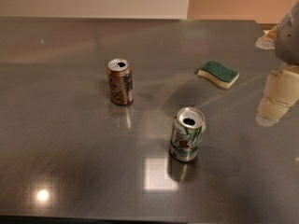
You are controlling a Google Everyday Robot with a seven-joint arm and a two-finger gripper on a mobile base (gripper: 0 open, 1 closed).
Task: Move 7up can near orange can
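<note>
The grey, glossy table (56,125) fills nearly the whole view, its far edge running below a pale wall. Close to the near-left corner a small round glint of light lies on the surface. Further right, left of the table's middle and somewhat closer to the far edge than to the near one, the orange can (120,81) stands upright, its silver top open and its dark label panel turned to the right. A dim reflection of it shows on the table just in front. Right of that, and nearer the near edge, the 7up can (187,134) stands upright near the middle of the table, also with its top open, its green leaf marks and reddish spot facing the camera. The two cans are well apart, with bare table between them, and a pale square of reflected light lies just left of the 7up can's base. Towards the right edge, and further back than the 7up can, a sponge (218,73) with a green upper side and a yellow under side lies flat. At the right edge the gripper (275,101) hangs above the table, cream-coloured and partly cut off by the frame, apart from both cans and the sponge; it is fully open.
</note>
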